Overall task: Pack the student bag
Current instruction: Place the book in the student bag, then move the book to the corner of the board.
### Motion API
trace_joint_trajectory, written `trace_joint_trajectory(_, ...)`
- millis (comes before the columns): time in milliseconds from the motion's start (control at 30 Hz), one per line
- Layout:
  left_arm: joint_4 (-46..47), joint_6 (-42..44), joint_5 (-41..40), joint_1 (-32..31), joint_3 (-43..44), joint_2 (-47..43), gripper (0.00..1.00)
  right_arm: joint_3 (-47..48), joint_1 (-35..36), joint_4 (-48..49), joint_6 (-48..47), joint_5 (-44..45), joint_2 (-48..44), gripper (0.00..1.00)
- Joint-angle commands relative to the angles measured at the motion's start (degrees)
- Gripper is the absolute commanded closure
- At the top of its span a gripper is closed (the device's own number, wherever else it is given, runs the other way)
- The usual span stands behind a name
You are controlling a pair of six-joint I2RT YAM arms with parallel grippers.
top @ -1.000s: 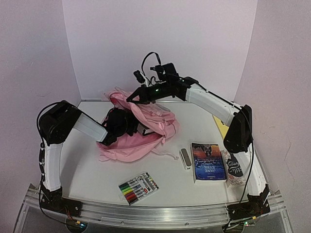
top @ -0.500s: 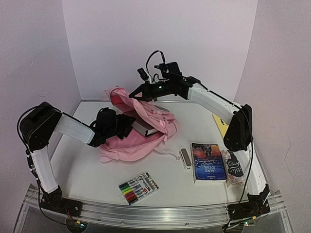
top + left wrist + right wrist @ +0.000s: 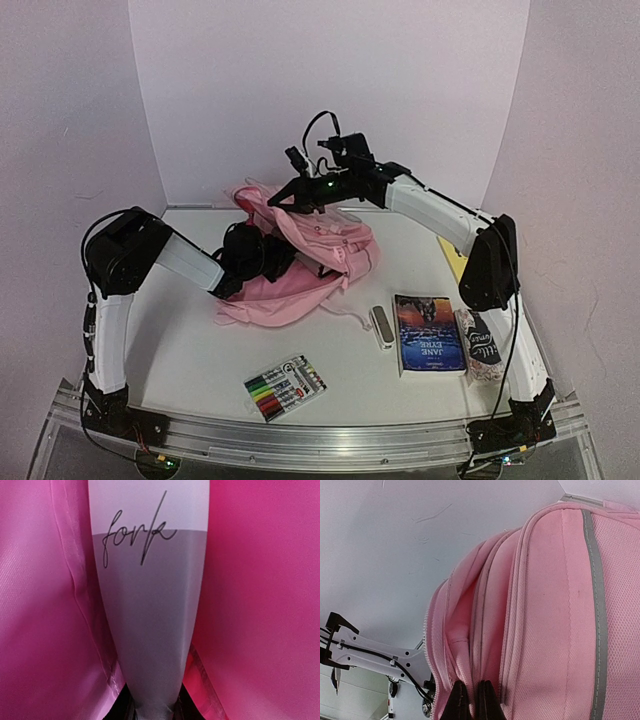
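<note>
R tool [image 3: 472, 699] clenched on a top seam of student bag [image 3: 295, 292], hoisting it so the mouth gapes. Bag lies rear-centre on surface [image 3: 180, 350]. L tool [image 3: 154, 711] is inside the mouth, cutlery case [image 3: 150, 610] (marked "fork") tail between its 2 fingers; clamped or loose, can't tell. Judged: stowing case.

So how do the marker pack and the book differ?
The marker pack lies slanted, near the table's front; the book sits further right, squarer to the edge. The marker pack shows many bright colours; the book has a dark picture cover. Both lie flat, outside the student bag.
</note>
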Motion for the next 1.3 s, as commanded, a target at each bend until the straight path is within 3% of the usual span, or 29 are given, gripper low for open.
trace_joint_trajectory(0, 3.27, 1.59, -1.34, -0.17, 2.57, -0.63, 0.73, -0.23, 0.16, 9.47, -2.03, -5.89, -2.73, 1.0)
trace_joint_trajectory(100, 2.68, 0.61, -2.77, -0.17, -1.83, -3.81, 0.45, -4.87, -1.19, 8.37, -6.82, -1.94, -3.58, 1.0)
trace_joint_trajectory(200, -0.26, 2.06, -3.67, -0.16, -6.55, -9.73, 0.32, -8.24, -1.94, 4.98, -13.21, 1.99, -3.66, 1.0)
trace_joint_trajectory(367, -13.28, 6.83, -2.62, -0.12, -10.55, -21.2, 0.11, -8.87, -2.81, 3.28, -17.58, 5.15, -1.71, 1.0)
trace_joint_trajectory(567, -26.6, 7.33, -4.94, -0.07, -17.79, -34.03, 0.04, -3.29, -4.2, 1.92, -18.63, 6.52, 1.85, 1.0)
trace_joint_trajectory(700, -35.15, 10.91, -6.29, -0.12, -19.74, -42.0, 0.0, -9.25, -3.92, 0.53, -20.15, 5.96, -0.72, 0.98)
trace_joint_trajectory(733, -38.34, 13.0, -6.29, -0.08, -18.36, -43.15, 0.0, -11.17, -3.81, 0.07, -20.94, 6.07, -1.98, 0.89)
trace_joint_trajectory(800, -44.53, 17.02, -6.29, -0.07, -15.99, -44.96, 0.0, -15.01, -4.04, -1.14, -22.4, 7.32, -5.13, 0.54)
trace_joint_trajectory(867, -48.52, 20.26, -5.99, -0.08, -14.35, -46.52, 0.0, -18.4, -4.78, -2.32, -23.67, 8.48, -9.3, 0.32)
trace_joint_trajectory(933, -49.92, 22.78, -3.92, -0.11, -13.05, -47.12, 0.0, -20.49, -6.33, -4.41, -24.33, 8.84, -13.2, 0.18)
trace_joint_trajectory(1100, -55.83, 30.09, 3.85, -0.86, -6.53, -43.26, 0.0, -22.6, -12.05, -19.65, -33.58, 11.89, -20.44, 0.02)
trace_joint_trajectory(1267, -58.71, 35.38, 7.25, -4.09, -2.38, -39.11, 0.0, -25.44, -19.5, -38.8, -47.81, 16.72, -26.45, 0.02)
